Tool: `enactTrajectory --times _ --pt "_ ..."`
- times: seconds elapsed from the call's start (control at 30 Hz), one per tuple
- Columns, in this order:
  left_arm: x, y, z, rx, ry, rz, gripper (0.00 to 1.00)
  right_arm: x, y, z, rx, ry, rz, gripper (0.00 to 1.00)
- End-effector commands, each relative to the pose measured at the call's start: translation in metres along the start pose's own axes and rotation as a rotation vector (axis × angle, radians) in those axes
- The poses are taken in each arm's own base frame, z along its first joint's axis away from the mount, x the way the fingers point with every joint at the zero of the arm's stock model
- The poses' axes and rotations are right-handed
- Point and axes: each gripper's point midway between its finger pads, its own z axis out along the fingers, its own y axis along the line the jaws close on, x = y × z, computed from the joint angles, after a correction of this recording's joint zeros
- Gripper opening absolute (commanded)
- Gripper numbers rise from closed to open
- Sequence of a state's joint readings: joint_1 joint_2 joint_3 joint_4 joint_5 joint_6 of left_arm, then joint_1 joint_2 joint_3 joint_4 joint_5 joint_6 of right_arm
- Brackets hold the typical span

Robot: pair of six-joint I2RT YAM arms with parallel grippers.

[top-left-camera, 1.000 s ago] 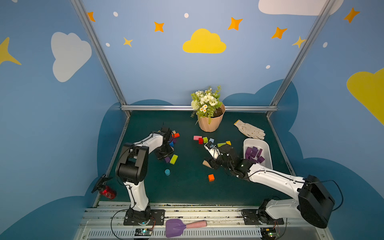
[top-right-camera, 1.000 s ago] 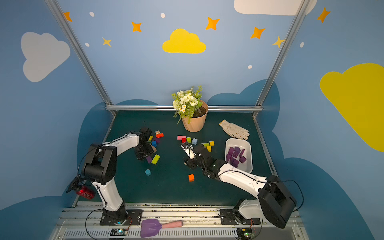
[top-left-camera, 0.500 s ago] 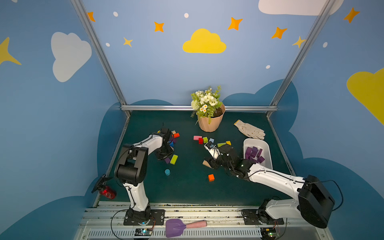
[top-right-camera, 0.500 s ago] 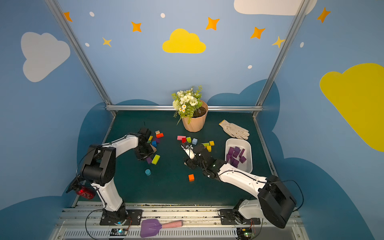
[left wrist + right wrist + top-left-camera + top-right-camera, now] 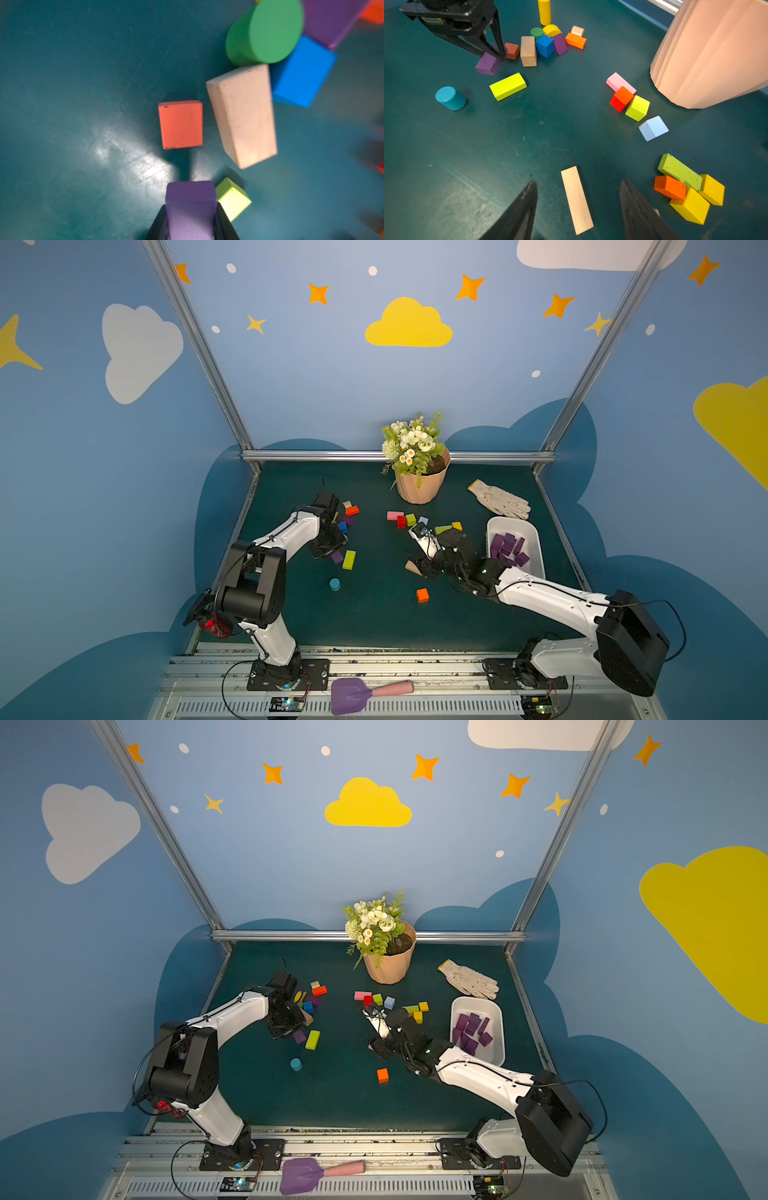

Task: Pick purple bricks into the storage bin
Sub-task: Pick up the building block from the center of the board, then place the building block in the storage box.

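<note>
Left gripper (image 5: 191,207) is clamped on a purple brick (image 5: 191,214), black fingers (image 5: 224,224) pressing both its sides. Whether the brick touches the mat (image 5: 83,104) I cannot tell. Just ahead of the tips sits a red-orange block (image 5: 180,124), with a plain wooden block (image 5: 243,116) beside that, and a lime block (image 5: 232,199) right by the held brick. A second purple brick (image 5: 560,44) sits further ahead in the cluster, wedged between a blue cube (image 5: 545,45) and an orange block (image 5: 575,40). There's a small green-and-red sticker (image 5: 432,20) on that gripper's body, too small to read.

Over to the right gripper (image 5: 578,182): jaws spread wide, gripping nothing, and a pale wooden plank (image 5: 576,199) lies on the mat between the fingers. The storage bin (image 5: 515,523) stands just off this gripper's right side, close by its wrist, and it holds a heap of purple bricks (image 5: 507,549), tumbled together. Beyond the right gripper, the ribbed peach flowerpot (image 5: 419,489) stands upright with white flowers (image 5: 411,441) and dark soil in it.
</note>
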State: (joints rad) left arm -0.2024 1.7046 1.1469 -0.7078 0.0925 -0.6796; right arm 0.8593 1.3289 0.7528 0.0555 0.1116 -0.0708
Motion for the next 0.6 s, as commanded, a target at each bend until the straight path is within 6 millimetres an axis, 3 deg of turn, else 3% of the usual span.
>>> enactTrajectory --times 0.0,0.57 --pt "0.006 0.002 -0.013 0.024 0.011 0.016 0.31 -0.010 0.005 0.002 -0.024 -0.016 0.021 0.65" --pt "0.012 -0.053 -0.073 0.398 -0.030 0.085 0.31 -0.035 0.023 0.003 -0.136 -0.091 0.166 0.65"
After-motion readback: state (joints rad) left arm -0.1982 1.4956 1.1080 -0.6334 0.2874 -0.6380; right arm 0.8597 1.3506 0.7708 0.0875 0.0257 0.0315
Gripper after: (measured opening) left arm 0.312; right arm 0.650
